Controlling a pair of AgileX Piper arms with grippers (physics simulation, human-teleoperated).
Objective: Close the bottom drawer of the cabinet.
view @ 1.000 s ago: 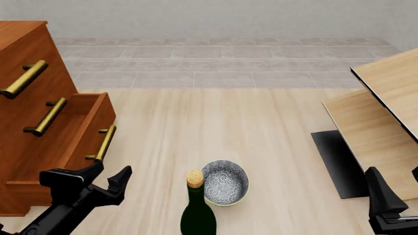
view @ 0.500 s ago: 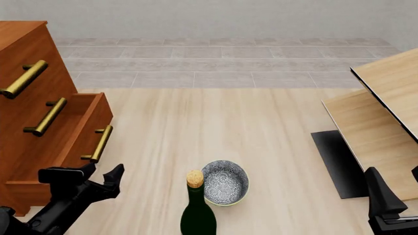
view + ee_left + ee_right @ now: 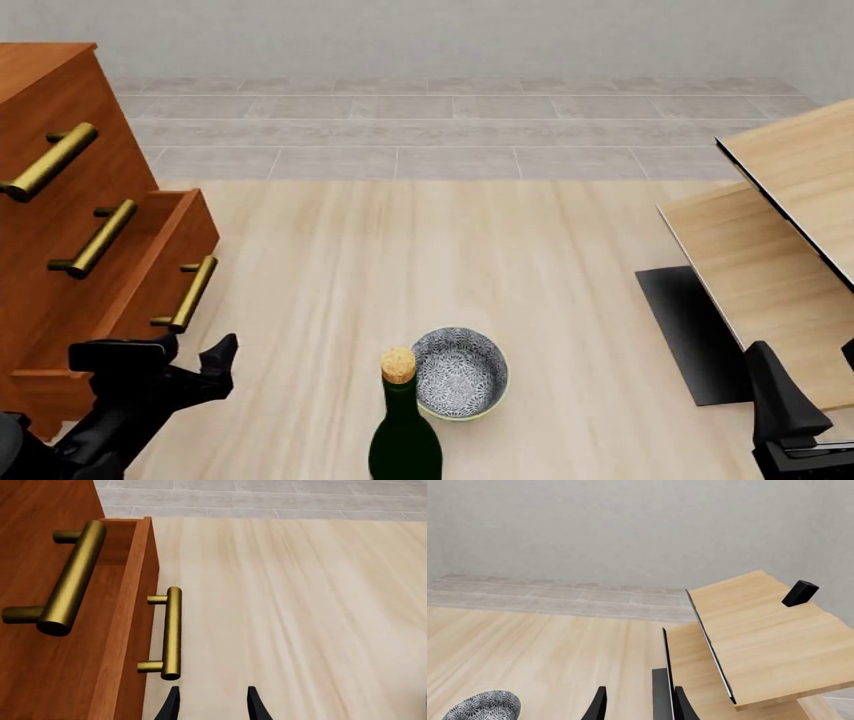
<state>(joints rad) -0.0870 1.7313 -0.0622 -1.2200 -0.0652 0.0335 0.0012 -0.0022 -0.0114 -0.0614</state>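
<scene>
The reddish-brown cabinet (image 3: 54,200) stands at the left. Its bottom drawer (image 3: 147,285) is pulled partway out, and its brass bar handle (image 3: 184,295) faces the floor area. My left gripper (image 3: 171,352) is open, right by the near end of that handle and close to the drawer front. In the left wrist view the handle (image 3: 172,632) lies just ahead of my open left gripper (image 3: 212,706), with the drawer front (image 3: 130,645) beside one finger; I cannot tell whether they touch. My right gripper (image 3: 639,707) is open and holds nothing, low at the right (image 3: 807,395).
A green corked bottle (image 3: 403,430) and a patterned bowl (image 3: 461,372) sit near the front centre. Pale wooden panels (image 3: 774,260) and a black mat (image 3: 687,330) fill the right side. The two upper drawers are shut, their handles (image 3: 54,160) sticking out.
The bottom drawer has slid further into the cabinet, its handle shifting left. My left gripper has moved left with it. The right arm has not moved.
</scene>
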